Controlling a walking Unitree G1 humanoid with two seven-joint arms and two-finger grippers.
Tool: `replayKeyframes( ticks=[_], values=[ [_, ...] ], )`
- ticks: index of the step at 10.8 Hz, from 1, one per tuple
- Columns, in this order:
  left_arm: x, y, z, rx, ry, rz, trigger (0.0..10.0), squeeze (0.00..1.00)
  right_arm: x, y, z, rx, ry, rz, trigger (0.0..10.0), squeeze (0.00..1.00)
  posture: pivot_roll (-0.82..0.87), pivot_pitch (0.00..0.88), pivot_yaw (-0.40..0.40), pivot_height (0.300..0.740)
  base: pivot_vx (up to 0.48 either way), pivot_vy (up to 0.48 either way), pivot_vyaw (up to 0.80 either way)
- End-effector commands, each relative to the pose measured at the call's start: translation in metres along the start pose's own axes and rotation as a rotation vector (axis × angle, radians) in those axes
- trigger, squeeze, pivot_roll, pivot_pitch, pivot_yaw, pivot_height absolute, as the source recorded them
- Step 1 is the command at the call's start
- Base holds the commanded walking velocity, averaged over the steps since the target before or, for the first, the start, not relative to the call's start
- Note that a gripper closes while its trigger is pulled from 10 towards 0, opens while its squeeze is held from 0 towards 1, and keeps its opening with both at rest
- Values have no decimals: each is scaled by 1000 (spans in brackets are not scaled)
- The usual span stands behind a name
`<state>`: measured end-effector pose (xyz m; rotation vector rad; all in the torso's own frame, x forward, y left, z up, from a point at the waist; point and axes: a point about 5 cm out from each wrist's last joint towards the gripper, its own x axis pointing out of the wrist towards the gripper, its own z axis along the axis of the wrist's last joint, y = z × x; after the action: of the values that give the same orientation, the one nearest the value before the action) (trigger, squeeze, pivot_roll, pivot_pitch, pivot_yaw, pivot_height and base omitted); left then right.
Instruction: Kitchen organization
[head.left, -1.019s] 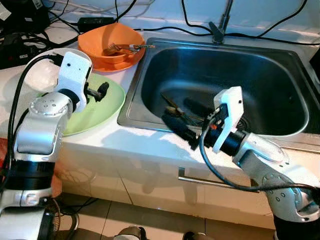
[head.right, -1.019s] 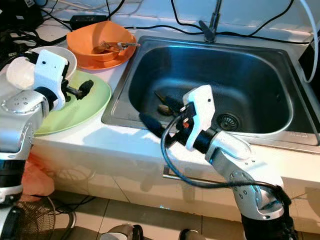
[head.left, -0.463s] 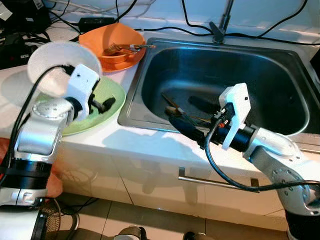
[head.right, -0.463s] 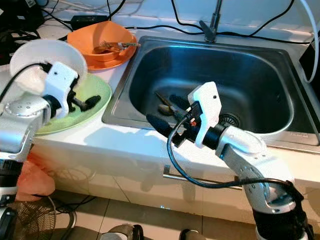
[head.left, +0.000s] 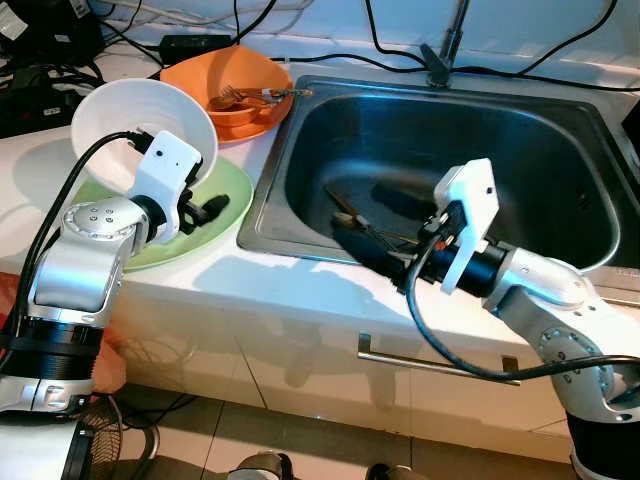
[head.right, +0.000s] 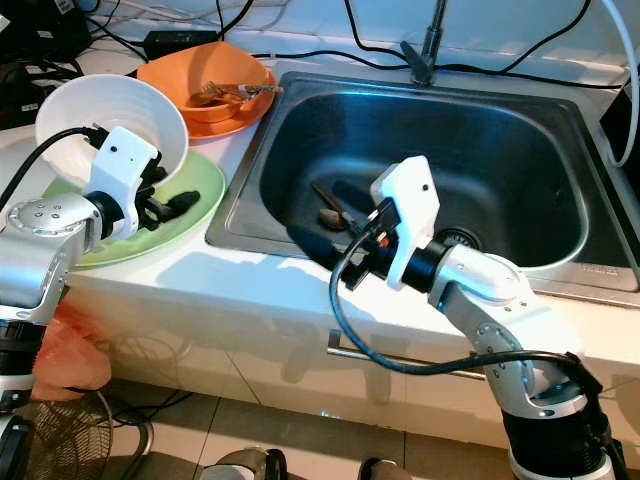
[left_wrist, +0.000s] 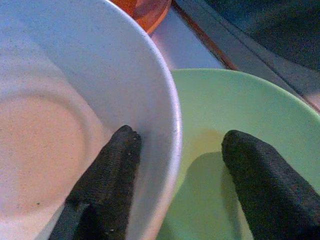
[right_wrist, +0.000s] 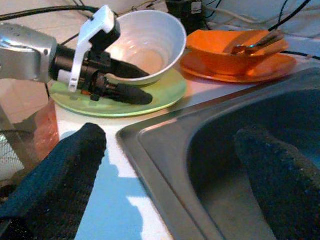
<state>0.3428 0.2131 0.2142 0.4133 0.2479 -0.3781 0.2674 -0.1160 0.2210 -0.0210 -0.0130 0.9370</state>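
Observation:
A white bowl (head.left: 140, 125) hangs tilted over the back of the green plate (head.left: 225, 215) on the counter. My left gripper (head.left: 200, 197) is open around the bowl's rim. In the left wrist view one finger (left_wrist: 107, 170) lies inside the bowl and the other finger (left_wrist: 260, 180) outside, above the plate. My right gripper (head.left: 375, 235) stands open over the sink's front rim (head.left: 300, 250), holding nothing. In the right wrist view one finger (right_wrist: 60, 175) is over the counter and the other finger (right_wrist: 285, 175) over the basin. Dark utensils (head.left: 348, 208) lie in the sink.
An orange bowl (head.left: 215, 75) holding a fork and spoon (head.left: 255, 96) sits on an orange plate behind the green one. A faucet (head.left: 440, 55) and black cables run along the back wall. A drawer handle (head.left: 430, 365) sticks out below the counter edge.
My left gripper has moved down slightly at the white bowl, tilted, over the green plate. The right gripper has risen slightly.

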Motion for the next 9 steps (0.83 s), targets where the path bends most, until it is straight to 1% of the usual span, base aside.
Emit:
replayKeyframes(
  ticks=[1, 2, 3, 4, 7, 9],
  values=[
    [-2, 0, 0, 9, -6, -8, 0, 0, -1, 0, -2, -16, 9, 8, 10000, 0, 116, 121, 22, 740, 0, 0, 0],
    [-2, 1, 1, 9, -15, 2, 0, 0, -1, -3, -1, -18, 7, 2, 10000, 0, 115, 116, 20, 740, 0, 0, 0],
    [-2, 1, 1, 10, -18, 4, 0, 0, -1, -3, -1, -18, 7, 3, 10000, 0, 115, 116, 18, 740, 0, 0, 0],
    [-3, 1, 3, 19, -34, 10, 0, 0, -1, -1, -3, -19, 9, 9, 10000, 0, 116, 114, 15, 740, 0, 0, 0],
    [-5, 4, 11, 31, -80, 26, 0, 0, 0, -2, -3, -21, 6, 3, 10000, 0, 118, 114, 14, 740, 0, 0, 0],
    [-5, 4, 12, 30, -90, 24, 0, 0, 0, -2, -4, -21, 6, 2, 10000, 0, 118, 114, 14, 740, 0, 0, 0]
  ],
)
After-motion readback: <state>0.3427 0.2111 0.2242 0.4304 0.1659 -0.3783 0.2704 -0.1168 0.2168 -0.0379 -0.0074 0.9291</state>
